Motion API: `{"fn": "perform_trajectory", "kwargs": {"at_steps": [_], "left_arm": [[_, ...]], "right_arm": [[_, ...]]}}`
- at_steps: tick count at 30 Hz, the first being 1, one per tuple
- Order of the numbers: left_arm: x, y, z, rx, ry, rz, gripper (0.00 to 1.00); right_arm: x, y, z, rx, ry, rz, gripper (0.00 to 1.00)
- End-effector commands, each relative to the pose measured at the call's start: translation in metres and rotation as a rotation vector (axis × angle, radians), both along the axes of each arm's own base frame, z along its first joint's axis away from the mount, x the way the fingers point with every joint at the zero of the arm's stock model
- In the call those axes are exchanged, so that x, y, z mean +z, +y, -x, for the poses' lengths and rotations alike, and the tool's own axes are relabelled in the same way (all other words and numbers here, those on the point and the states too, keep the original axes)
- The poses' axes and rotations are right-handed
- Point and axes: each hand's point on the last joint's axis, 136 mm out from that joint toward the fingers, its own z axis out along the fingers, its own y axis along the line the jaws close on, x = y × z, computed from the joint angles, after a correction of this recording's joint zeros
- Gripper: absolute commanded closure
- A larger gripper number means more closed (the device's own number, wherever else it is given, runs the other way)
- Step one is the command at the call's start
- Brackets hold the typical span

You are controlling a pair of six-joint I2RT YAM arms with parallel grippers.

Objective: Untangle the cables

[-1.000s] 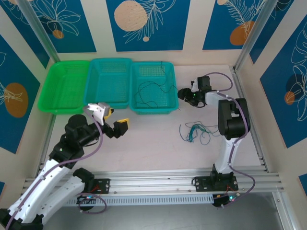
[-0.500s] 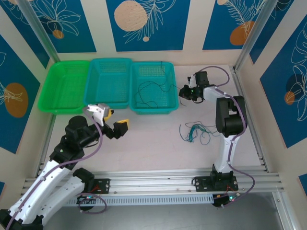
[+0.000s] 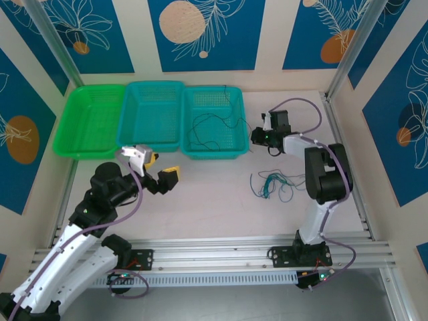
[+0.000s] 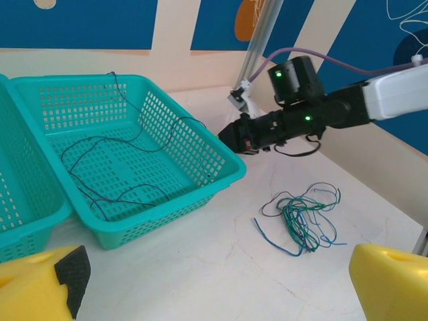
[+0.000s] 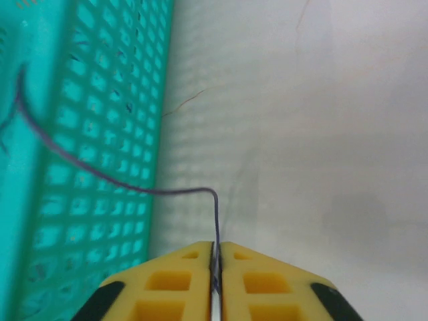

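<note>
One thin dark wire (image 5: 160, 192) pinched in my right hand (image 5: 215, 262); teal mesh basket (image 5: 87, 100) may snag it, slip risk. Left hand (image 3: 159, 167) wide, empty.

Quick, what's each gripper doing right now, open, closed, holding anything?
Left gripper: open, holding nothing.
Right gripper: closed on a thin dark cable.
</note>
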Motion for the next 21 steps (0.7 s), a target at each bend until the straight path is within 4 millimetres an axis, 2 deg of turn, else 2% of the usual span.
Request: {"fn": "perform_trajectory", "kwargs": {"at_steps": [1,4,6,9,12,15,21], "left_arm": [[0.006,-0.001,0.001,-0.002,-0.028,0.017,0.0],[0.005,-0.003,-0.002,-0.007,-0.027,0.01,0.0],[0.004,-0.005,-0.003,-0.014,-0.021,0.007,0.0],[0.006,-0.006,-0.003,-0.02,-0.017,0.012,0.0],[0.007,-0.005,-0.002,-0.016,-0.018,0.018,0.0],[0.006,-0.003,-0.001,-0.008,-0.016,0.016,0.0],[0.005,-0.005,-0.003,-0.011,-0.013,0.019,0.0]], "right_arm": [[0.042,-0.018,0.001,-0.148,0.003,-0.175,0.84],[0.04,-0.019,0.019,-0.259,0.235,-0.471,0.86],[0.031,-0.012,0.029,-0.342,0.406,-0.635,0.82],[0.029,0.003,0.03,-0.356,0.562,-0.789,0.74],[0.027,0.007,0.023,-0.405,0.613,-0.885,0.62],[0.027,0.007,0.012,-0.438,0.636,-0.915,0.38],[0.028,0.01,-0.014,-0.471,0.678,-1.032,0.34]]}}
